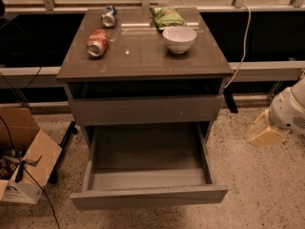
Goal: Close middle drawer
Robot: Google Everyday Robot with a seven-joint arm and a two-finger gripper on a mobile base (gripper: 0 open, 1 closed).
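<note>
The middle drawer (148, 196) is pulled far out of the grey-brown cabinet (143, 66). Its flat handleless front panel faces me near the bottom of the view, and its bare grey tray (147, 154) is empty. Above it sits the taller drawer front (145, 109), which is pushed in. My gripper (262, 133) is pale yellow and hangs from the white arm (288, 111) at the right edge. It is at about cabinet-top height, to the right of the cabinet and apart from the drawer.
On the cabinet top lie a red can (98, 42), a silver can (109, 16), a green snack bag (167, 16) and a white bowl (179, 38). An open cardboard box (24, 161) with cables stands on the floor at the left. A railing (267, 70) runs behind the cabinet.
</note>
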